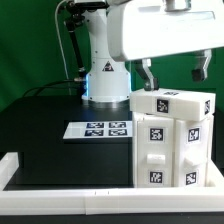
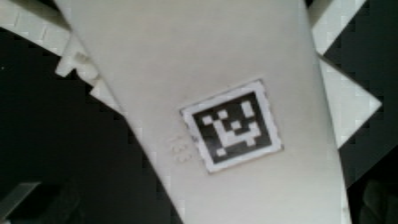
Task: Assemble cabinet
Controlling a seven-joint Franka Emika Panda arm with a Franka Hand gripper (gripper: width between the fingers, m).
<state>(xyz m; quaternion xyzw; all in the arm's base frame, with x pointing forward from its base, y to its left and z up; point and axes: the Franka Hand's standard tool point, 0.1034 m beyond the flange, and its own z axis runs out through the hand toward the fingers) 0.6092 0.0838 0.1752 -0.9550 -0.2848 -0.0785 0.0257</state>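
The cabinet (image 1: 172,140) is a white box of tagged panels and blocks. It stands on the black table at the exterior view's right, by the front rail. Its top panel (image 1: 176,101) lies slightly tilted on the box. My gripper (image 1: 174,74) hangs just above that top panel. Its two fingers are spread wide apart and nothing shows between them. In the wrist view a white cabinet panel (image 2: 196,70) with one square tag (image 2: 235,125) fills the picture very close up, and my fingertips show at the bottom corners there.
The marker board (image 1: 103,128) lies flat on the table left of the cabinet. The arm's base (image 1: 105,82) stands behind it. A low white rail (image 1: 60,185) edges the table's front and left side.
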